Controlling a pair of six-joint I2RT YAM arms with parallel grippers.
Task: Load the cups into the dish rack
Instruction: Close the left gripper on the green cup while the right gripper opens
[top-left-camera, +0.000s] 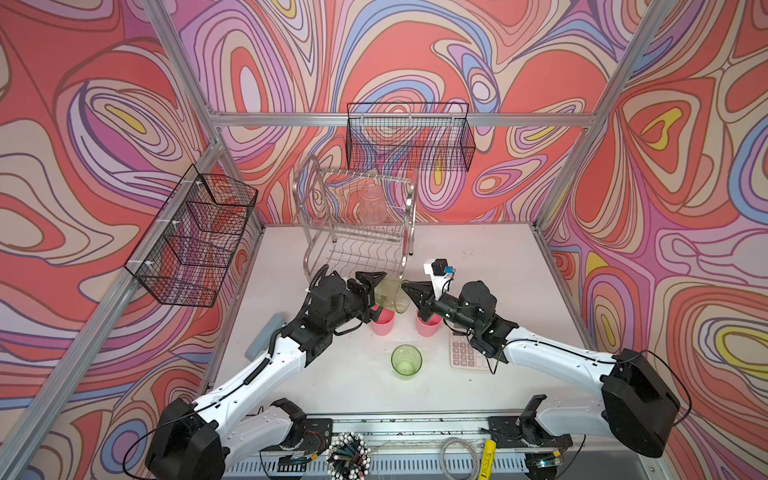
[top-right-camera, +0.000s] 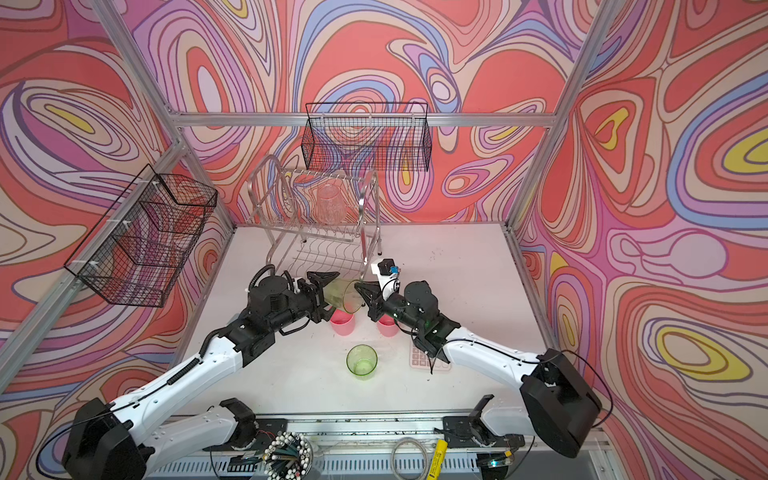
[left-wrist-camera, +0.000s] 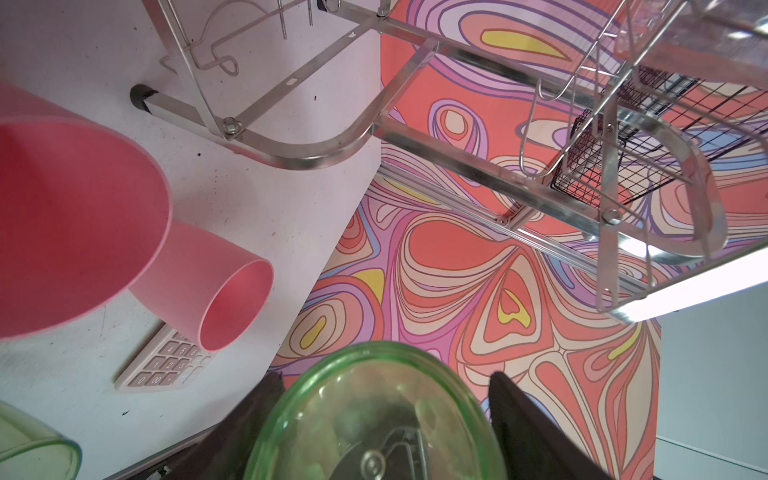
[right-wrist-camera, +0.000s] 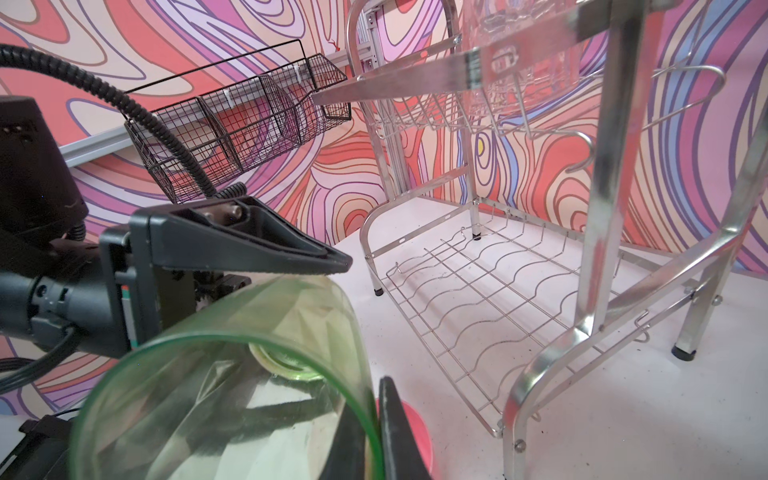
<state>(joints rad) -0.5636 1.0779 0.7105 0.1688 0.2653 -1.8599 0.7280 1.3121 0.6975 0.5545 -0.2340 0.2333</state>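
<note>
A translucent green cup (top-left-camera: 392, 295) (top-right-camera: 345, 296) lies on its side in the air in front of the dish rack (top-left-camera: 409, 208) (top-right-camera: 266, 174). My right gripper (top-left-camera: 403, 284) (right-wrist-camera: 374, 399) is shut on its rim, one finger inside. My left gripper (top-left-camera: 379, 293) (left-wrist-camera: 384, 380) stands open, straddling the cup's base (left-wrist-camera: 374, 415), with a sliver of gap at one finger. Two pink cups (top-left-camera: 382, 322) (top-left-camera: 428, 324) stand upright just below. Another green cup (top-left-camera: 406, 361) stands nearer the front. A clear ribbed cup (top-left-camera: 371, 205) sits upside down on the rack's upper tier.
A calculator (top-left-camera: 465, 353) lies under the right arm. Black mesh baskets hang on the back wall (top-left-camera: 409, 137) and the left wall (top-left-camera: 195, 237). A grey object (top-left-camera: 266, 336) lies at the table's left edge. A pen holder (top-left-camera: 349, 455) stands at the front rail.
</note>
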